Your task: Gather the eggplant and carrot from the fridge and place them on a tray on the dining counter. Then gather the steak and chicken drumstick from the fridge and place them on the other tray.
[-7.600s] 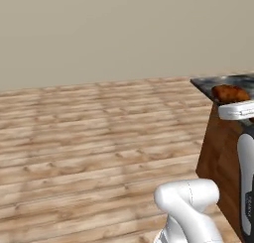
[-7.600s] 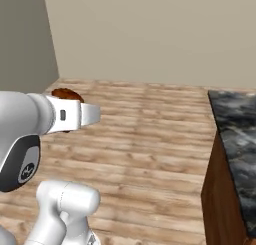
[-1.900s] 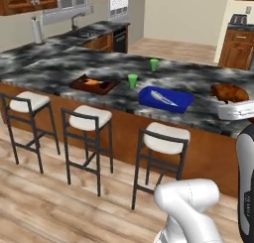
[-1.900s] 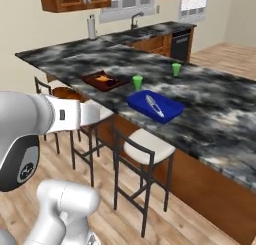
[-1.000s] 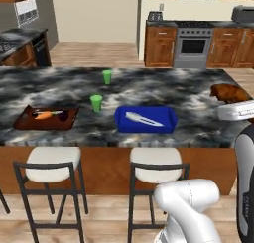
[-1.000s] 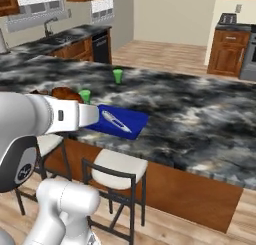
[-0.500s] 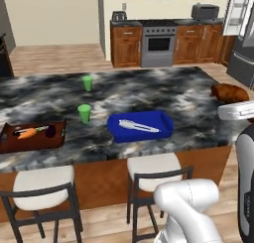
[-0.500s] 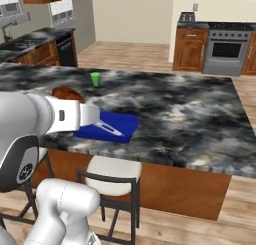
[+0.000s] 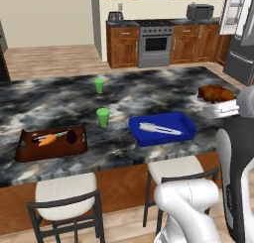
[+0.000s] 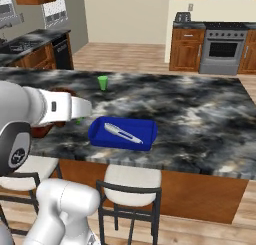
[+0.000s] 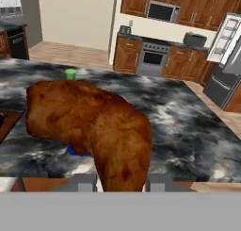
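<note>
On the left of the counter (image 9: 59, 95) the brown tray (image 9: 25, 149) already holds carrot (image 9: 47, 139) and eggplant (image 9: 71, 136). The blue tray (image 9: 184, 127) waits mid-counter; let go early and the chicken drumstick (image 11: 94, 124) could miss it. At right, the claw (image 11: 120, 180) is clamped on the drumstick's thin end.

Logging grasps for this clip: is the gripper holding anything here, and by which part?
Yes. The gripper holds the chicken drumstick, pinched at its thin tapered end, with the bulbous end pointing away from the fingers.
</note>
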